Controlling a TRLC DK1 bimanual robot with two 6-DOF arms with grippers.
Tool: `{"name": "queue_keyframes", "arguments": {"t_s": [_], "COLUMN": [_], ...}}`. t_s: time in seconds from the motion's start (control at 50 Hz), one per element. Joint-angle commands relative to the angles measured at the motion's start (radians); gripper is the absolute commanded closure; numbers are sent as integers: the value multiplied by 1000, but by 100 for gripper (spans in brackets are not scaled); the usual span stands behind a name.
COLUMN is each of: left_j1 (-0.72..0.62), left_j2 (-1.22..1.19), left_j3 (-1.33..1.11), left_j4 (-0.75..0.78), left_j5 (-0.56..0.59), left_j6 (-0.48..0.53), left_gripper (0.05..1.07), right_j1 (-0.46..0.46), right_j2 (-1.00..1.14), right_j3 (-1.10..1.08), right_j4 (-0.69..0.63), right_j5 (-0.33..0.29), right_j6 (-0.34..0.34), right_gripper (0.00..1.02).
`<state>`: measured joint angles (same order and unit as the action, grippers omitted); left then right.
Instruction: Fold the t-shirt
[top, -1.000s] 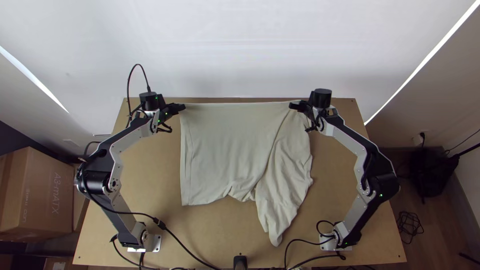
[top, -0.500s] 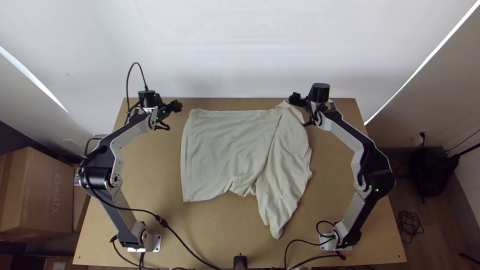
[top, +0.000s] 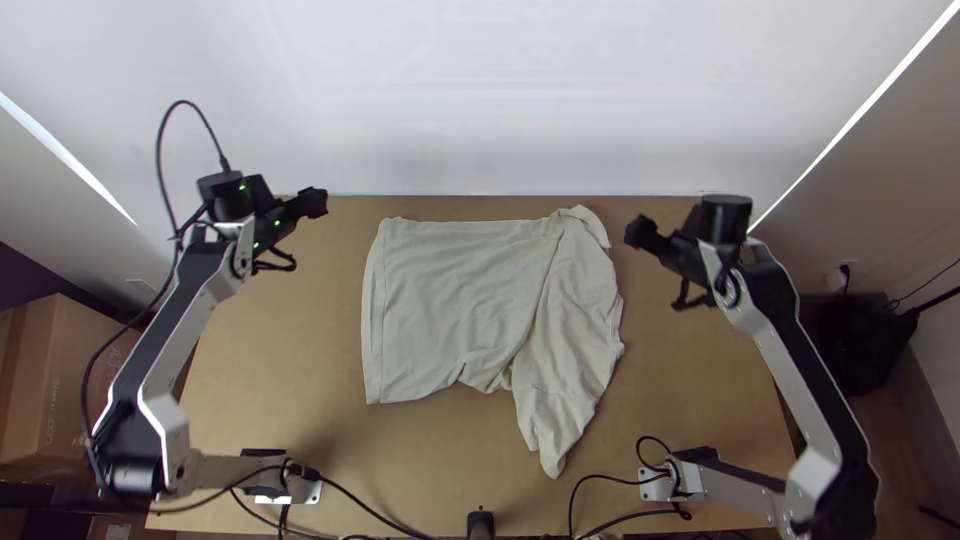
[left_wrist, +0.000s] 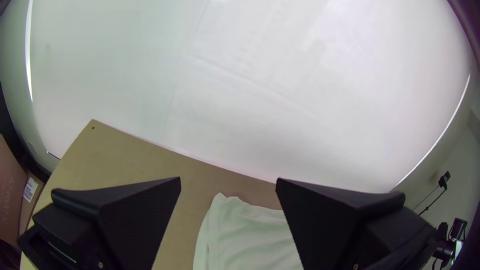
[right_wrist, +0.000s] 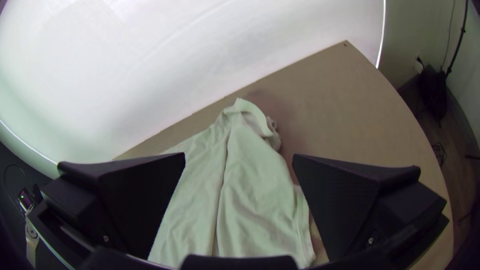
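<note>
T-shirt (top: 450, 300) lies in the middle of the light brown desk (top: 280, 370), close to the far side. The left part is mostly flat, with a few soft wrinkles, and its left side is quite straight. A long crease runs from near the far right corner toward the middle of the near side. To the right of that line, the pale cloth is more crumpled, and a thin piece pokes out toward the near side of the desk. At the far right corner, the edge is rumpled and turned over a bit.

The left hand (top: 316, 203) is past the shirt's far left corner, not touching it. In the left wrist view, the left hand (left_wrist: 228, 184) has its two black fingers (left_wrist: 140, 215) wide apart, with no cloth pinched in them.

The right hand (top: 641, 233) is off to the right of the far right corner, also away from the cloth. In the right wrist view, the right hand (right_wrist: 239, 159) has a big gap between its fingers (right_wrist: 145, 195) and grips nothing.
</note>
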<state>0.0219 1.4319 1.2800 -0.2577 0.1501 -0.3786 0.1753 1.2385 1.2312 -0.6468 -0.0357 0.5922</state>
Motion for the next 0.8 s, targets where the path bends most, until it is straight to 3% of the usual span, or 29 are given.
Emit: {"name": "queue_keyframes", "arguments": {"t_s": [0.0, 0.1, 0.2, 0.32, 0.48, 0.78], "left_j1": [1, -2, -8, -17, -50, -74], "left_j2": [-143, -255, -334, -372, -384, -392], "left_j3": [-70, -100, -128, -137, -140, -163], "left_j4": [-60, -118, -149, -176, -189, -190], "left_j5": [14, 14, 16, 16, 12, -1], "left_j6": [-17, -17, -17, -17, -31, -43], "left_gripper": [9, 10, 10, 10, 10, 10], "right_j1": [3, 7, 23, 110, 233, 279], "right_j2": [-134, -226, -283, -347, -386, -346], "right_j3": [-72, -118, -157, -226, -329, -487], "right_j4": [-125, -275, -429, -536, -564, -548], "right_j5": [-15, -21, -72, -121, -128, -194], "right_j6": [78, 107, 124, 189, 362, 377], "right_gripper": [3, 3, 4, 5, 6, 16]}}
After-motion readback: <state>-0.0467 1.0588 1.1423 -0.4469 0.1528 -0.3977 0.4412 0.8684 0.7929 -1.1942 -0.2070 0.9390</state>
